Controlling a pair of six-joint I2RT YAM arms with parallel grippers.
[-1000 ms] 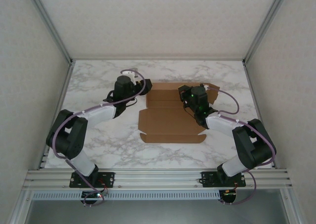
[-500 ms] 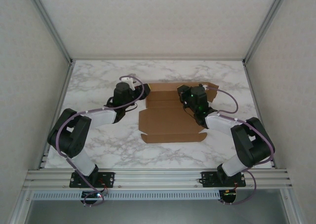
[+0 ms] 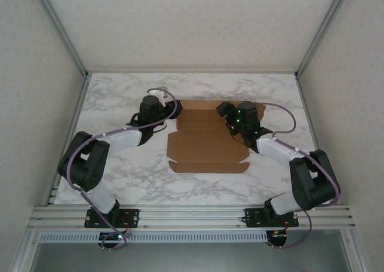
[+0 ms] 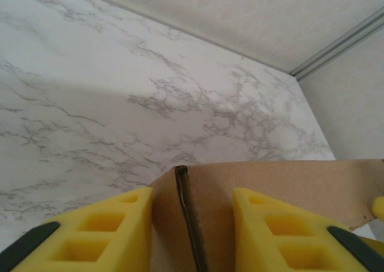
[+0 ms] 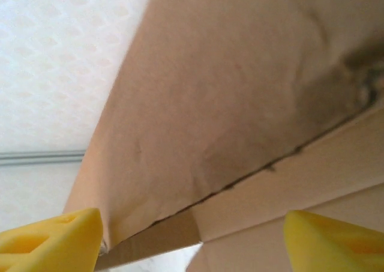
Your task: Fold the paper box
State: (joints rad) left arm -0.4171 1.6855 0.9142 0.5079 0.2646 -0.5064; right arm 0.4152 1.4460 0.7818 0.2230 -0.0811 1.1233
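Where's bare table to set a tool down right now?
Widest free patch: marble table strip between the near edge of the paper box and the arm bases. Also the far strip between box and back wall. Crowded: the box's far edge, at the left gripper and right gripper.

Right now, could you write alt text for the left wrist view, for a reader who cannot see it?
The open left gripper with yellow fingers straddles an edge of the plain brown cardboard paper box without touching it. Behind lie the white marble table and a pale wall.
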